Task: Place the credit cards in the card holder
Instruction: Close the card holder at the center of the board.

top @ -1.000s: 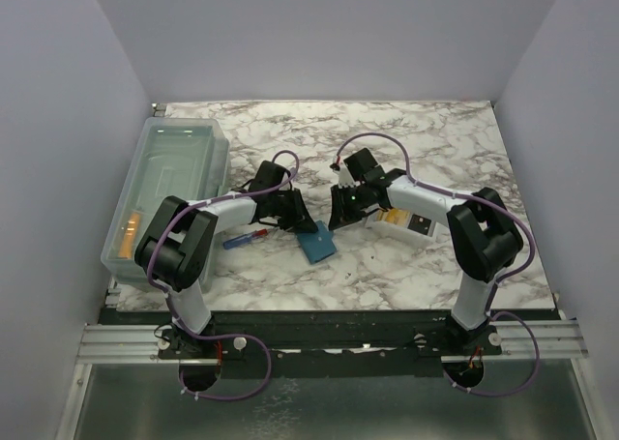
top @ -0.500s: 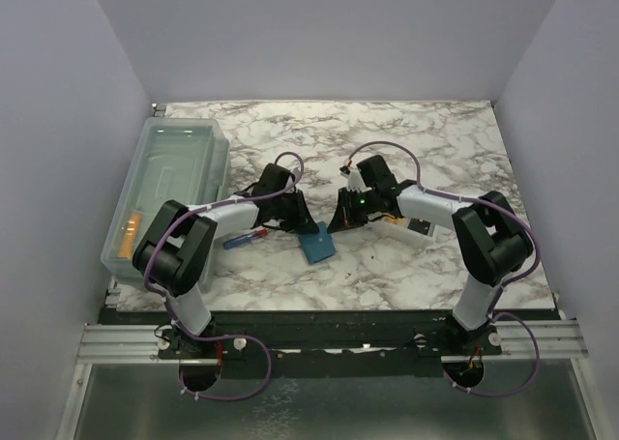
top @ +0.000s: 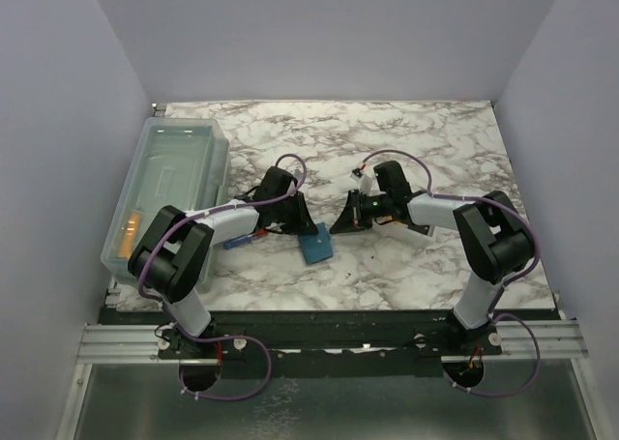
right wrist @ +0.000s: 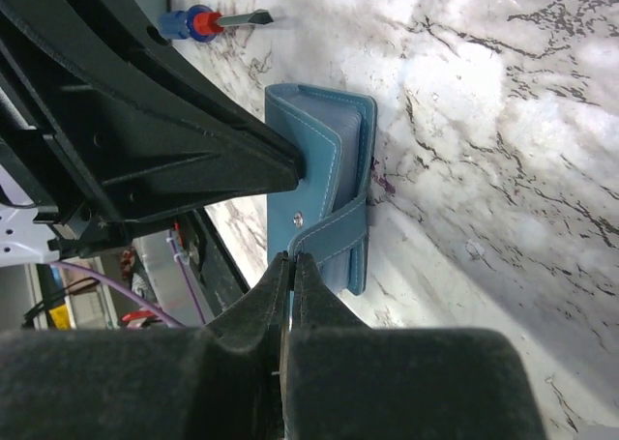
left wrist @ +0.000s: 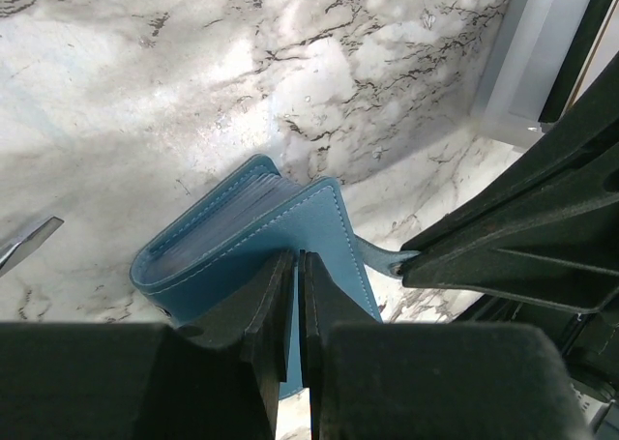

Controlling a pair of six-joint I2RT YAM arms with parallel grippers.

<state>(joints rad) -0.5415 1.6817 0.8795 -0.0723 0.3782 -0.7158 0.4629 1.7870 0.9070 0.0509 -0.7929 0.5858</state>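
A stitched teal card holder (left wrist: 290, 213) lies on the veined marble table (left wrist: 145, 73), pale sleeves stacked inside. Now the left gripper (left wrist: 295, 261) presses its cover, and the right gripper (right wrist: 290, 258) pinches the snap tab (right wrist: 334, 229).

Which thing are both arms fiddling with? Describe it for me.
On the marble table, look right of the clear bin, near the front. The card holder is a flat teal folding wallet with a snap tab; the neighbouring screwdriver is thin, blue-handled.

The surface (top: 416, 140) carries one teal card holder (top: 316, 244), one blue-and-red-handled screwdriver (right wrist: 198, 21), one clear plastic bin (top: 215, 155) and one white tray (left wrist: 511, 77).
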